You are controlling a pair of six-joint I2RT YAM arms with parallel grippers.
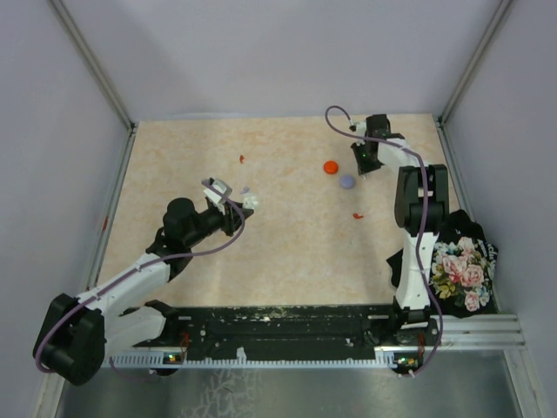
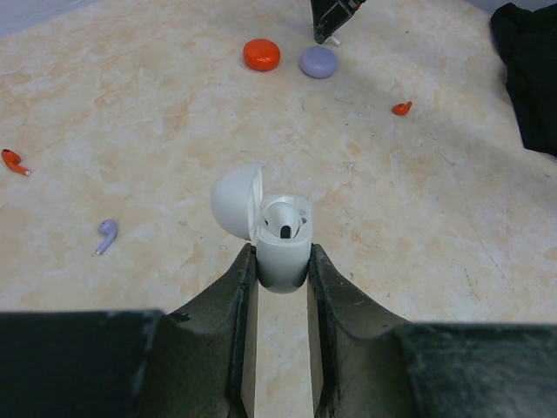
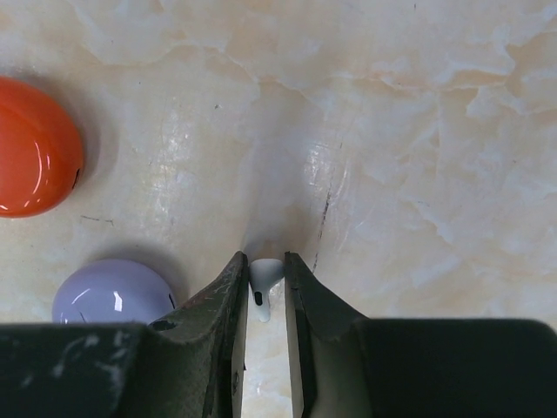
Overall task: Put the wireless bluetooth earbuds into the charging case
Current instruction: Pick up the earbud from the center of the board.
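Pale walls (image 1: 261, 52) enclose a marbled beige bench (image 1: 287, 261), on which the task's pieces are scattered. The left arm (image 1: 130, 279) is stretched forward and inward at a low slant over the bench's left half, while the right arm (image 1: 418, 218) is raised at its elbow and reached to the far right, wrist bent downward. A black floral cloth (image 1: 461, 261) is seen beside the right arm's base.

The left pincer (image 2: 280, 261) is closed on the white charging case (image 2: 283, 248), which is held upright with its lid (image 2: 233, 200) flipped open; one seated earbud (image 2: 285, 218) is seen inside. The right pincer (image 3: 263, 261) is nearly closed, at bench level, on a white earbud (image 3: 265, 283), just beside a lavender disc (image 3: 109, 292) and near a red disc (image 3: 35, 148). Whether that earbud is off the bench cannot be told.

The pick of the second white earbud is judged to be in hand. A lift is called for next, then a carry across to the open case, with the stem turned down to suit the free socket.

Two red earbuds (image 2: 400, 108) (image 2: 12, 159) and a lavender earbud (image 2: 106, 233) are left loose on the bench, well apart
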